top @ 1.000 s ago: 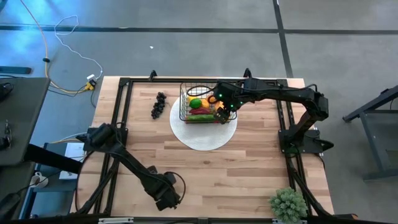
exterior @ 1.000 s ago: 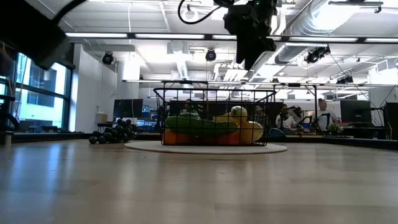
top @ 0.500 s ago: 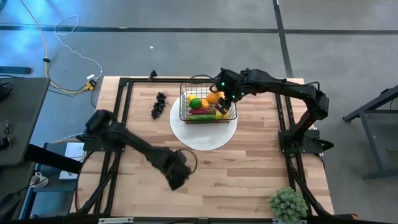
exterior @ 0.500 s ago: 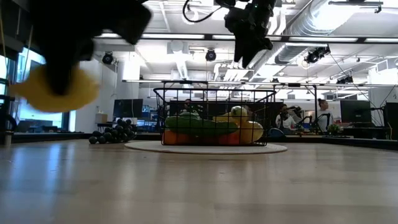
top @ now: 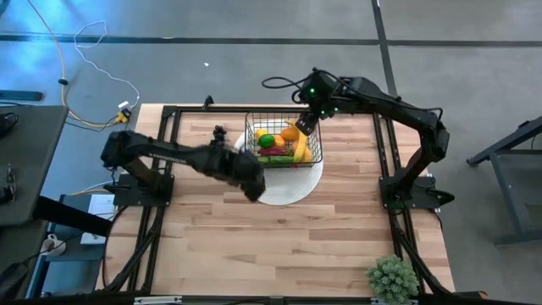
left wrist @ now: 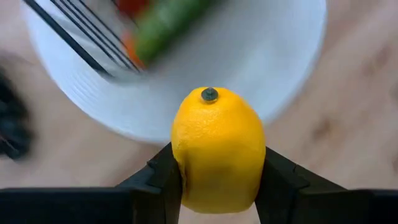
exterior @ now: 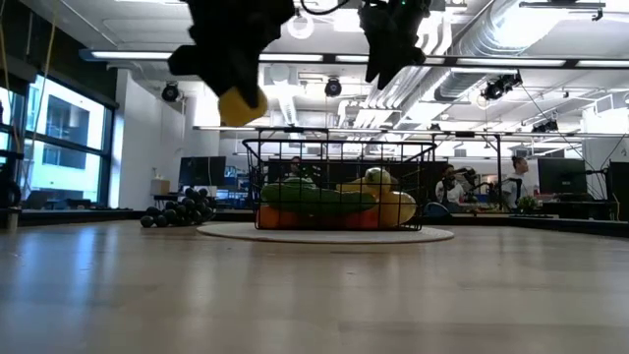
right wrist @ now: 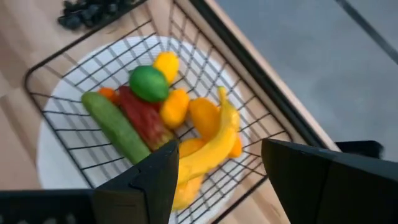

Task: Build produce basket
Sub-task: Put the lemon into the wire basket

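Observation:
The black wire basket stands on a flat white disc at the table's far middle. It holds a banana, a green cucumber, a lime, lemons and orange and red pieces. Dark grapes lie on the table left of the basket. My left gripper is shut on a yellow lemon, above the disc's near left edge. My right gripper is open and empty above the basket's far right corner. My left gripper pinches the lemon's two long sides between its two fingers. The fingers point down, and the lemon's stem end faces away from them, toward the disc. The lemon hangs lifted clear of the table, as the low view shows.
A bushy green plant stands at the table's near right corner. Black frame rails run along the table's left, right and far edges. Bare wood spreads between the disc and the near edge. People sit in the room behind the table.
My left gripper has swept quickly from the near edge up and toward the far edge, carrying the lemon to the disc's near left side by the basket. My right gripper has risen and drawn back from over the basket toward its far right corner.

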Available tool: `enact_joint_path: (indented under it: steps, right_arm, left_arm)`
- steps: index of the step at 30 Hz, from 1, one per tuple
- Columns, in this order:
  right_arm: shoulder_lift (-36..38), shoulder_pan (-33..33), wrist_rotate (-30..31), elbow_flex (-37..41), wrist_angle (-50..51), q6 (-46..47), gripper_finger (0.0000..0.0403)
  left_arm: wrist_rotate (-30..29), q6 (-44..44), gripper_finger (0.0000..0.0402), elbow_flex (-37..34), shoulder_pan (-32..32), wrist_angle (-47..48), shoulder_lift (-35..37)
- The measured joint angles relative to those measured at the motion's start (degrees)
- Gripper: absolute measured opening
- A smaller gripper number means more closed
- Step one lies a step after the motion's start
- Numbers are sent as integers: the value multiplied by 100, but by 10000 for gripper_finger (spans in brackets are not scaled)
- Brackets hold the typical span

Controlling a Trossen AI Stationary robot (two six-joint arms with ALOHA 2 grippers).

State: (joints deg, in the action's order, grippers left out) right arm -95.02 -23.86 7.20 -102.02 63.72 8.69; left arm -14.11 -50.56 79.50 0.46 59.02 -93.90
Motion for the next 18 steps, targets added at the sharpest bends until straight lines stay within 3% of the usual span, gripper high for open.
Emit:
enact_joint_path:
  steps: [6,18]
  right_arm:
    - [0,-156,322,0,-31,46,211]
    - [0,-394,677,0,-331,568,211]
  left_arm:
    - [-620,563,133,0,742,-516,337]
    - [-434,2635,134,2,2057,-1967,242]
